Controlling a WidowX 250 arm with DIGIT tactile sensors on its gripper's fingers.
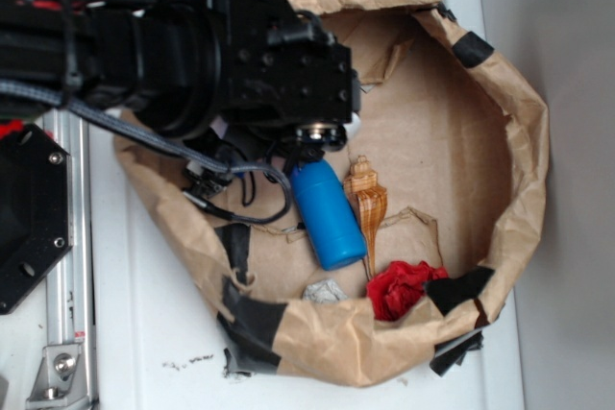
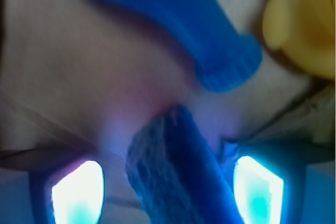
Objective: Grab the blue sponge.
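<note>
In the wrist view the blue sponge (image 2: 173, 174) stands on edge between my fingers, its porous lighter face to the left and its dark blue layer to the right. My gripper (image 2: 168, 190) is open and straddles it. A narrow gap shows beside the left pad (image 2: 77, 195); the right pad (image 2: 257, 190) is almost against the sponge. In the exterior view the black arm (image 1: 250, 55) reaches down into the brown paper bag (image 1: 524, 160) and hides both the sponge and the fingers.
A glossy blue bottle (image 1: 329, 215) (image 2: 184, 19) lies just past the sponge, cap toward me. Beside it are a tan spiral shell (image 1: 368, 201), a red cloth (image 1: 404, 287), a grey lump (image 1: 325, 290) and a yellow rounded object (image 2: 304, 19). The bag's crumpled walls ring everything.
</note>
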